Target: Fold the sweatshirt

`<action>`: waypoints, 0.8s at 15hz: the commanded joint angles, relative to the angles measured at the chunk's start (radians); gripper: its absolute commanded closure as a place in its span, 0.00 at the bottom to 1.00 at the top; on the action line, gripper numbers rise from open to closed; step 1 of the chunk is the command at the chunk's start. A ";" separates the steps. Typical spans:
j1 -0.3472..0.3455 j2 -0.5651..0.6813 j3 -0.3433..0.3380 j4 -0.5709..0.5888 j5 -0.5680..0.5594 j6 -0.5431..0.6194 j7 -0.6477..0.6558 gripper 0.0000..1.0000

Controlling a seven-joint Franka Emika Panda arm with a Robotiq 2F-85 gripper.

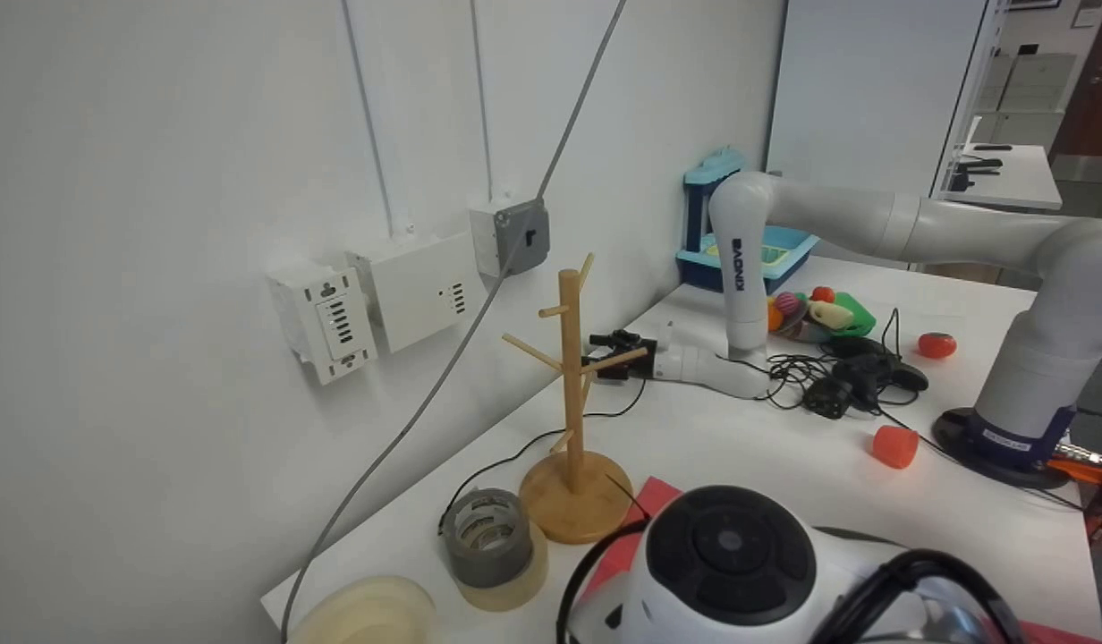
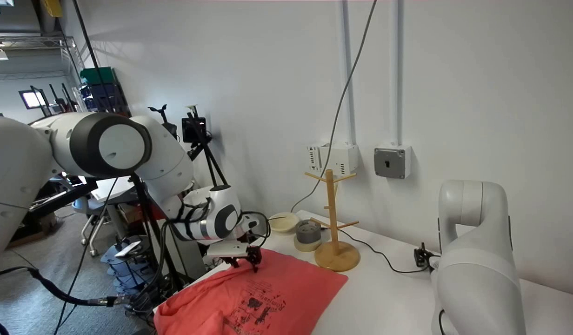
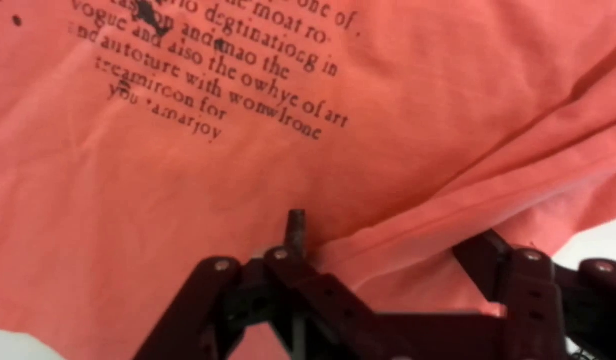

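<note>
The coral-red sweatshirt (image 2: 286, 284) lies spread on the table with dark print facing up. A corner of the sweatshirt (image 1: 656, 494) shows in an exterior view behind my wrist. In the wrist view the sweatshirt (image 3: 188, 175) fills most of the picture, with a raised fold running to the upper right. My gripper (image 3: 388, 240) is open, its fingers wide apart, with the fold between them. The right fingertip is partly hidden under the fold's edge. In an exterior view the gripper (image 2: 242, 263) is low at the sweatshirt's far edge; contact is hard to judge.
A wooden peg stand (image 2: 336, 257) and stacked tape rolls (image 2: 308, 232) stand close beside the sweatshirt. A pale bowl (image 2: 283, 222) is behind them. A second arm (image 1: 1034, 376), black cables, a red cup (image 1: 895, 445) and toy food lie further along the table.
</note>
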 commanded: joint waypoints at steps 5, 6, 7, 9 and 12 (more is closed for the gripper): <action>0.038 -0.078 -0.016 -0.057 -0.034 -0.072 0.057 0.85; 0.041 -0.082 -0.016 -0.059 -0.041 -0.076 0.063 0.94; 0.042 -0.086 -0.017 -0.062 -0.046 -0.078 0.069 0.99; 0.048 -0.098 -0.023 -0.075 -0.057 -0.073 0.084 1.00; 0.058 -0.129 -0.041 -0.112 -0.080 -0.058 0.118 0.99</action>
